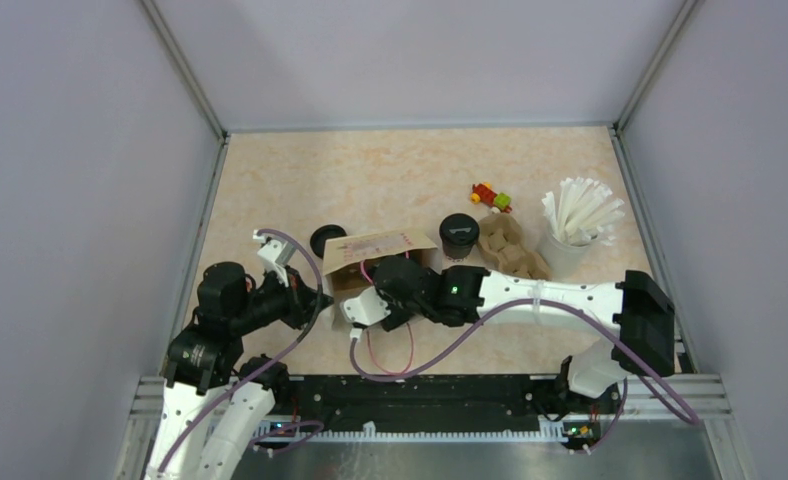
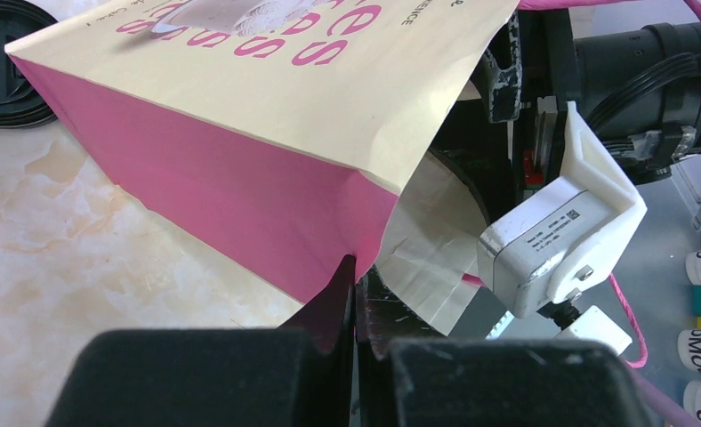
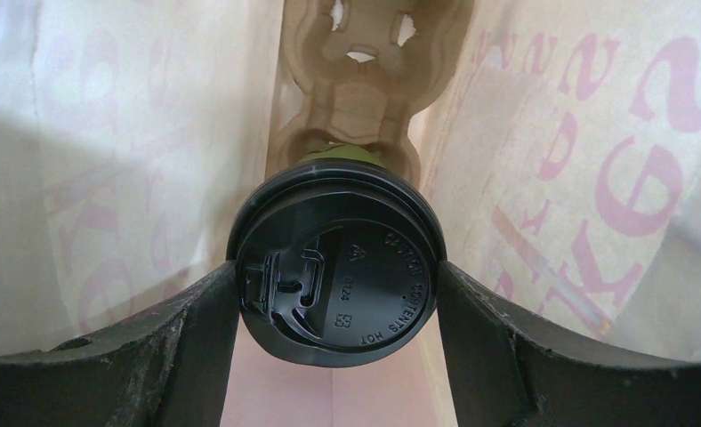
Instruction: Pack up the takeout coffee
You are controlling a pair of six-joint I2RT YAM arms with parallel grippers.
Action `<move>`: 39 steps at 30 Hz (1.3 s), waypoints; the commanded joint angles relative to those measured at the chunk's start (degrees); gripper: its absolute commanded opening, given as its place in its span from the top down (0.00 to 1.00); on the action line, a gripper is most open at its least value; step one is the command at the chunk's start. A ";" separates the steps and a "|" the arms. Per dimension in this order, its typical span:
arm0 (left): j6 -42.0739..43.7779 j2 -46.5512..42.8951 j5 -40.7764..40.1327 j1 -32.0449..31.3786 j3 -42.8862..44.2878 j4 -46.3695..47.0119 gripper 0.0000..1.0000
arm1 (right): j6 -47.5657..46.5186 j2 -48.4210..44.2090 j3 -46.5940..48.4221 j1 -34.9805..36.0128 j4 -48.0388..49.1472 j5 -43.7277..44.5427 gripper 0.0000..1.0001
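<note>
**Lidded cup gripped inside the paper bag**

A cream paper bag [image 1: 390, 245] with pink lettering and pink side panels lay on its side near the middle of the pale marbled table [image 1: 420, 170]. The left gripper [image 2: 354, 277] had its jaws closed on the edge of the bag's mouth, with a pink corner pinched between the tips. The right gripper [image 3: 338, 267] was inside the bag. Its dark fingers [image 3: 187, 329] pressed on either side of the round plastic lid of a small green paper cup [image 3: 342, 285], so its jaws gripped that cup. Farther inside the bag, just beyond the cup, lay a brown moulded-pulp carrier [image 3: 356, 98]. Whether the cup sat in one of its wells could not be told.

Just right of the bag a second, black lidded cup [image 1: 459, 235] stood upright on the table. A second pulp carrier [image 1: 515, 250] lay just beside it on the right. Farther right stood a pale cup of white straws [image 1: 575, 225]. A small toy of red, yellow and green blocks [image 1: 491, 197] sat on the far side of that carrier. A loose black round lid [image 1: 327, 240] lay flat on the table at the bag's far left corner.
</note>
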 commanded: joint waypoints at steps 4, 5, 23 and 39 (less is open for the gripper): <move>-0.54 0.27 1.40 0.22 0.81 1.63 1.00 | -0.38 -2.26 0.39 -0.67 1.21 1.05 0.35; -0.56 0.35 1.37 0.21 0.82 1.67 1.00 | -0.36 -2.20 0.39 -0.68 1.20 1.06 0.35; -2.27 1.17 1.16 0.21 1.42 2.51 1.00 | -0.36 0.10 0.48 -2.15 3.24 -1.59 0.35; -2.75 1.72 0.72 0.21 0.56 3.53 1.00 | -0.84 -1.12 -1.13 -2.35 2.04 -1.12 0.35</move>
